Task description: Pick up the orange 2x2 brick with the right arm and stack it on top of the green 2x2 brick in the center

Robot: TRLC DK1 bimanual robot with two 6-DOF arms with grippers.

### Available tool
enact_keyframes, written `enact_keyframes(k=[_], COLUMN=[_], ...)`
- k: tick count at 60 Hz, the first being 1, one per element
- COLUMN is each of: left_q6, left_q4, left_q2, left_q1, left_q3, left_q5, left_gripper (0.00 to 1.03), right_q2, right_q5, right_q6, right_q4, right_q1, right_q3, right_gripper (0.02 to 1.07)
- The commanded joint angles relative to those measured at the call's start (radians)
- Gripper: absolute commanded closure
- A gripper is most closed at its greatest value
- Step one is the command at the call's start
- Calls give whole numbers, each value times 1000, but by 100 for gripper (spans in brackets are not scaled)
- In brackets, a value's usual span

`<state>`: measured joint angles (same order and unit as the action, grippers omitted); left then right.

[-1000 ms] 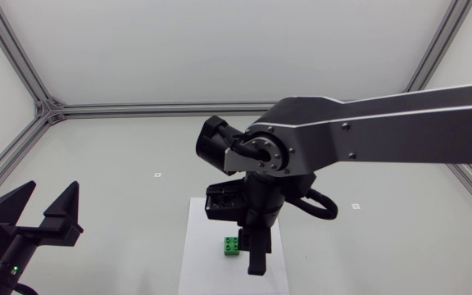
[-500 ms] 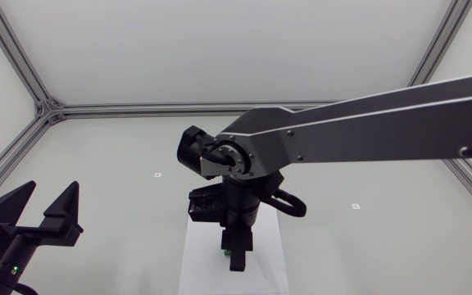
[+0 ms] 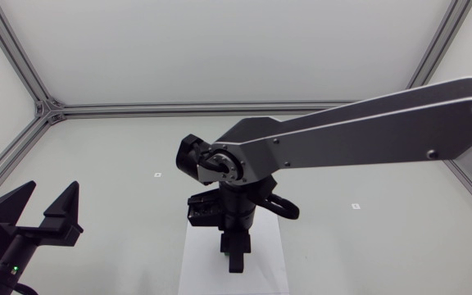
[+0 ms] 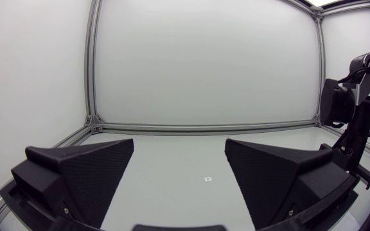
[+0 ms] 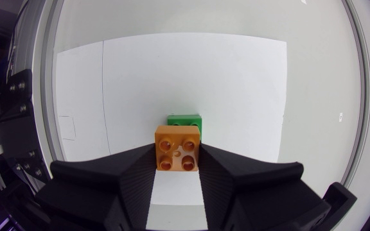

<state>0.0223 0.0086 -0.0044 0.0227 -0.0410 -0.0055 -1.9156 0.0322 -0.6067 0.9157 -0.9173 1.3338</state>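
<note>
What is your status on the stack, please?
Right gripper shut on orange brick. Green brick just ahead, partly under it; contact unclear. Left gripper open, aside. No obstruction seen.

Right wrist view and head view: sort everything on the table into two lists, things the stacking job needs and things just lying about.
Job: orange brick, held in the right gripper; green brick, just ahead of it.
Lying about: white sheet under the green brick; left gripper, open and empty; small table marker.

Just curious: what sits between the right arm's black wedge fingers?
A small orange 2x2 plastic brick, clamped in the right gripper; the right wrist view shows it.
</note>
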Motion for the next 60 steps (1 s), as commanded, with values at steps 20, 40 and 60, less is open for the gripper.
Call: enact_keyframes(k=[20, 40, 60], left_q6=[-13, -13, -13], left_q4=[-15, -13, -15], left_q2=[-8, -8, -8], left_q1=[-3, -3, -3], left_q3=[41, 41, 41], left_q5=[4, 4, 4], left_gripper=[4, 4, 4], right_q2=[-43, -60, -72], right_q5=[-2, -3, 2], right_q6=[-45, -59, -68], right_q4=[-1, 0, 6], right_q1=[5, 15, 23], right_q3=[33, 41, 50], right_gripper=[101, 101, 101])
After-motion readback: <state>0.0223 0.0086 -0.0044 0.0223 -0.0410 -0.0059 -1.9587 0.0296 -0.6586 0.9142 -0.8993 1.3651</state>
